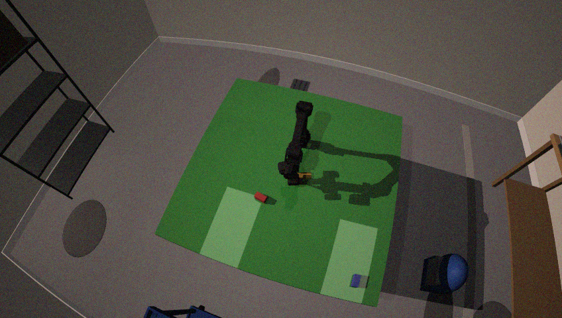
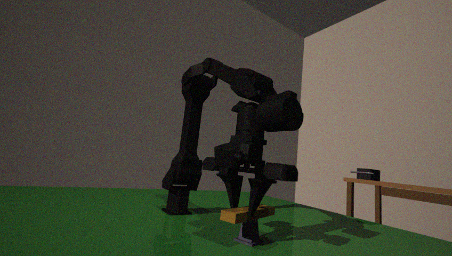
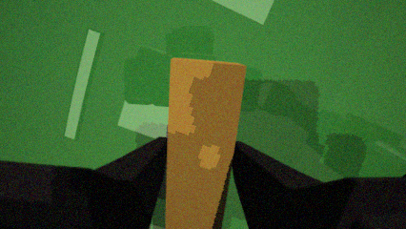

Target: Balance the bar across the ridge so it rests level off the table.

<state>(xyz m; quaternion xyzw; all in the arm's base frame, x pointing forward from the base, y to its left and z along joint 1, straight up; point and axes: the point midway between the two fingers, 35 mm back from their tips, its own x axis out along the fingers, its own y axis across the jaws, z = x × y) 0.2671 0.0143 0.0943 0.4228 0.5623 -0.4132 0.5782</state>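
One bar (image 2: 246,213), one ridge (image 2: 249,233), one red block (image 1: 260,196), one purple block (image 1: 359,280) and one arm (image 2: 193,126) are on the tabletop (image 1: 244,130).

The tabletop is a green sheet with two paler green strips, one toward its near left corner and one toward its near right corner. The red block lies at the far end of the left strip; the purple block sits at the near end of the right strip, close to the near right corner. Around it are a grey floor, grey walls and one lighter wall. A black shelf rack (image 1: 37,102) stands off the left edge, a wooden table (image 2: 396,190) off the right edge, and a blue ball (image 1: 455,271) lies beyond the near right corner.

The arm stands near the far edge and bends over the middle of the tabletop. The tool (image 2: 245,202) points straight down, its fingers part spread, one on each long side of the bar. In the wrist view a thin gap shows beside the right finger (image 3: 286,186), so whether the fingers pinch the bar or only bracket it cannot be told. The bar is orange and lies roughly level across the top of the dark ridge, with both ends above the green surface.
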